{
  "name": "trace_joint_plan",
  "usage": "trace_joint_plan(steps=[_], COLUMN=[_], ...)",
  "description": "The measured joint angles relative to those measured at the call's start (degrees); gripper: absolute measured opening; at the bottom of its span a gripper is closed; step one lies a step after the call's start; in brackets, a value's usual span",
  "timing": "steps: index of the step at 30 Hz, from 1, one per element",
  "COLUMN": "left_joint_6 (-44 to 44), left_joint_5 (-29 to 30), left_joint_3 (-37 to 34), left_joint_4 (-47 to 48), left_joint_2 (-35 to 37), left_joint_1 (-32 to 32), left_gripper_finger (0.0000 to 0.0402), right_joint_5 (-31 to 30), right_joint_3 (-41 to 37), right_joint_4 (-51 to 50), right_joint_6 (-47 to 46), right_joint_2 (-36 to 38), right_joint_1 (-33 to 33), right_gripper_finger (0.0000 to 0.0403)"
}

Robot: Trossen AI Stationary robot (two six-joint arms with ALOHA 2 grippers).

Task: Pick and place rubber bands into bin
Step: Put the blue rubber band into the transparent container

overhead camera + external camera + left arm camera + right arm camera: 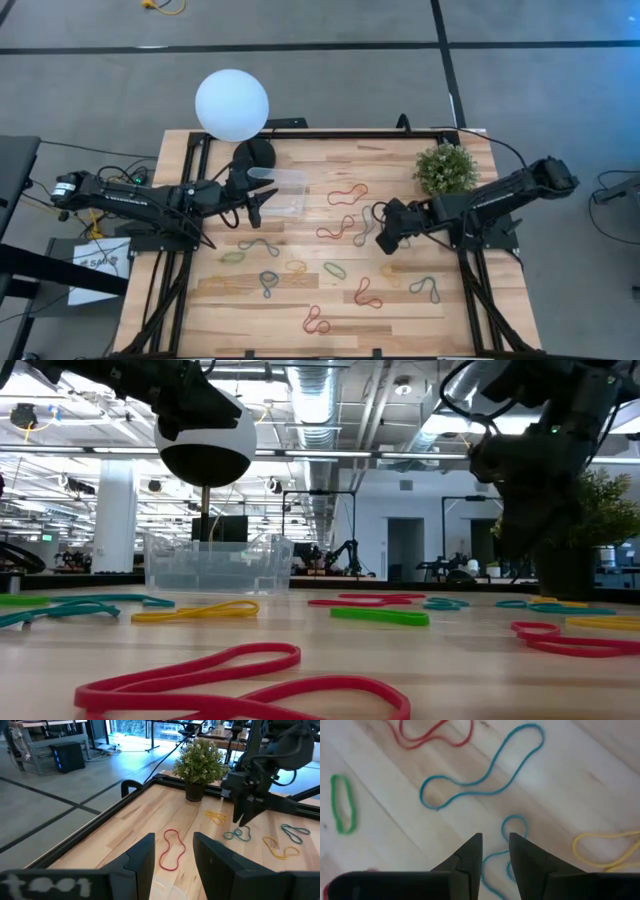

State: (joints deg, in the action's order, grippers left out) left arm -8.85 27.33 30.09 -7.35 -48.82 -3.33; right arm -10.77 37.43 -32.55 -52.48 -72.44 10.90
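High view, as I read it from my station: rubber bands (340,230) lie scattered flat across the wooden table (400,310), in red, yellow, green and blue-grey, spread from the middle of the table toward its near edge. The bin (283,192), clear plastic, stands on the table just in front of the black base of the white globe lamp (232,104), left of the middle.

Left gripper (256,208): at the bin's near left corner, above the table. In its wrist view I see its fingers (142,860) apart with nothing between them, a red band lying beyond.

Right gripper (384,241): low over the bands right of the middle, pointing down. In its wrist view I see its fingertips (472,851) a little apart, gripping nothing, a blue band on the wood just beneath them.

Potted plant (444,168): far right corner of the table, behind the right arm.
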Motion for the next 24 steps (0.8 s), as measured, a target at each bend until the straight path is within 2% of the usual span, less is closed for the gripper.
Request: trace_joint_plan(steps=[10,24], left_joint_6=[-0.7,-3.0], left_joint_5=[-0.3,-0.4], left_joint_3=[0.0,0.0], left_joint_4=[3.1,4.1], left_joint_2=[0.0,0.0], left_joint_1=[0.0,0.0], left_gripper_finger=[0.0123,0.0123], right_joint_5=[0.2,1.5], right_joint_3=[0.0,-1.7], right_joint_4=[-0.4,-5.6], right_joint_6=[-1.1,-3.0], right_joint_2=[0.0,0.0], right_joint_1=[-3.7,-2.7], right_gripper_finger=[0.0091,0.0091])
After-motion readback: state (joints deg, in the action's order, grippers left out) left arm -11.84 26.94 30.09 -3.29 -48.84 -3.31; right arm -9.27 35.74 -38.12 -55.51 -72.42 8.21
